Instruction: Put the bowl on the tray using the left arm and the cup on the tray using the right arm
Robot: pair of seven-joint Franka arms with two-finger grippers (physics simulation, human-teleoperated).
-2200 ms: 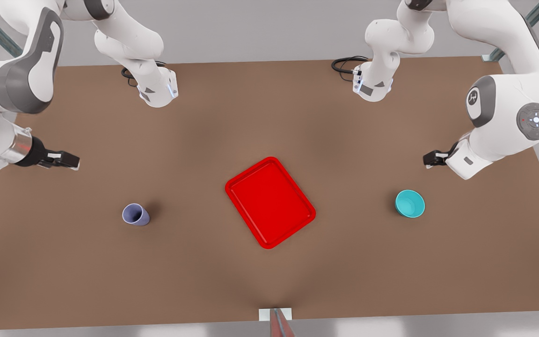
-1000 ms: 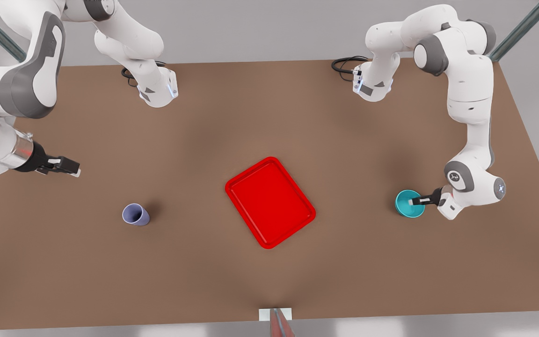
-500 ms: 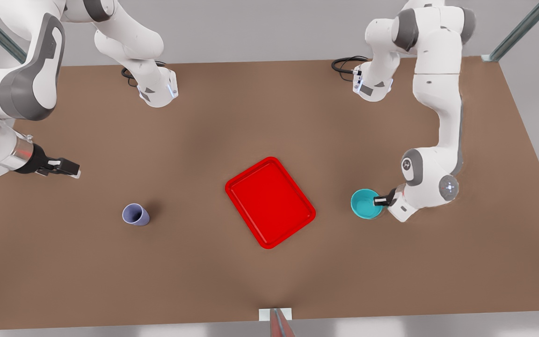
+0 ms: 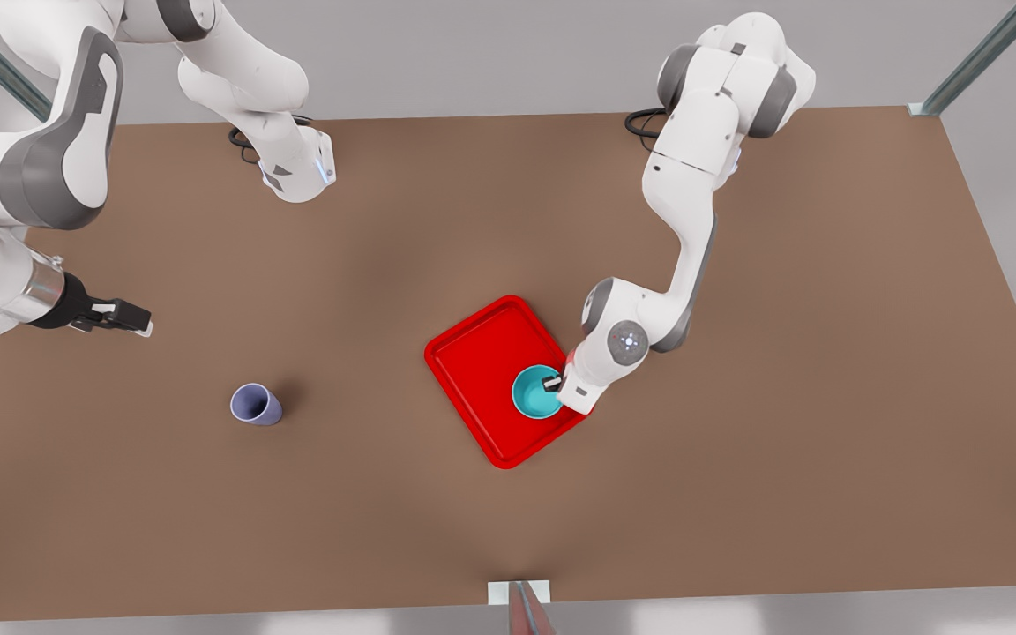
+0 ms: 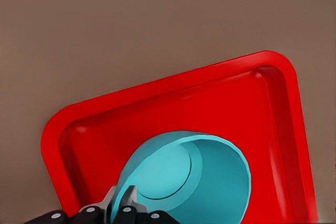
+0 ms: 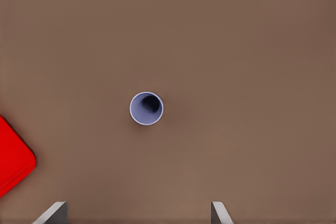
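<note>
The teal bowl [image 4: 534,393] is over the red tray [image 4: 481,370], in the part of it toward the front view's right. My left gripper [image 4: 551,384] is shut on the bowl's rim. In the left wrist view the bowl [image 5: 199,179] looks tilted above the tray [image 5: 157,111], with the black fingers [image 5: 123,209] pinching its edge. The lavender cup [image 4: 256,405] stands upright on the table at the front view's left. My right gripper [image 4: 134,319] waits apart from it, farther left and back. In the right wrist view the cup [image 6: 146,108] lies ahead of the open right gripper [image 6: 137,213].
The brown table [image 4: 825,353] has free room on all sides of the tray. One corner of the tray [image 6: 11,163] is in the right wrist view. A black cable [image 4: 642,120] lies at the back edge, and a small white bracket [image 4: 519,591] sits at the front edge.
The left arm came down on the bowl at the front view's right, gripped its rim and carried it leftward over the tray. The right arm has barely moved.
</note>
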